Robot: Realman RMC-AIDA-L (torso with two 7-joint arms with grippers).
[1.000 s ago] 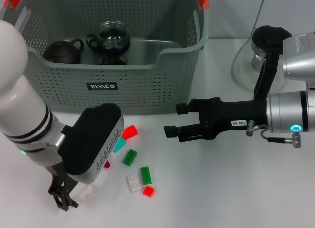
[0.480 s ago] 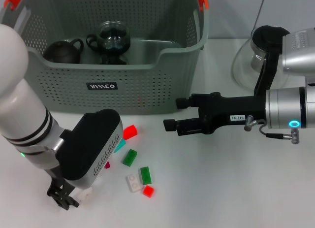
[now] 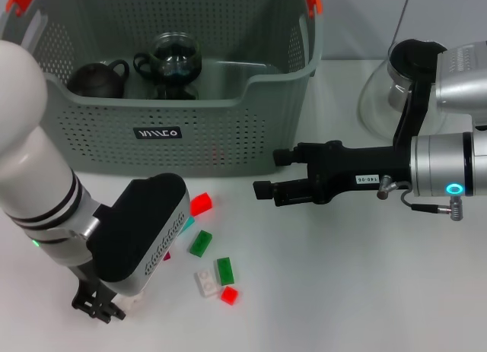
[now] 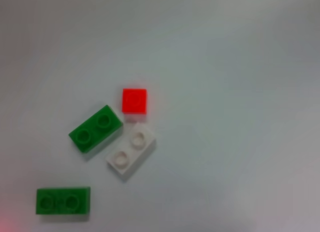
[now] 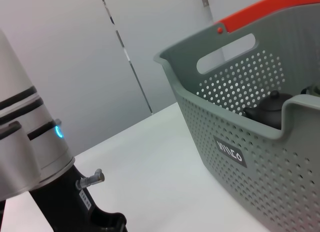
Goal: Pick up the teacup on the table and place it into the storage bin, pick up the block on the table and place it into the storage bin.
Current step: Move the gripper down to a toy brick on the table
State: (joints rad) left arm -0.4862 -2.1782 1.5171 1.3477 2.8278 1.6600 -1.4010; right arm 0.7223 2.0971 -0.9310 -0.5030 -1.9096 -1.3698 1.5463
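Observation:
The grey-green storage bin (image 3: 228, 131) stands at the back; it also shows in the right wrist view (image 5: 260, 142). Inside it are a glass teacup (image 3: 173, 57) and a black teapot (image 3: 97, 79). Several small blocks lie on the table in front of the bin: red (image 3: 200, 204), green (image 3: 201, 242), green (image 3: 225, 270), white (image 3: 205, 282) and red (image 3: 228, 294). My left gripper (image 3: 97, 306) is low at the front left, beside a white block (image 3: 131, 297). The left wrist view shows a red block (image 4: 134, 100), two green blocks (image 4: 95, 128) and a white block (image 4: 131, 149). My right gripper (image 3: 272, 176) is open and empty, right of the bin's front corner.
A glass carafe with a black lid (image 3: 384, 93) stands at the back right behind my right arm. A teal block (image 3: 185, 225) lies partly under my left wrist. Bare white table lies to the front right.
My right gripper has moved slightly toward the back of the table. My left arm has shifted a little toward the table's front edge. The blocks have not moved.

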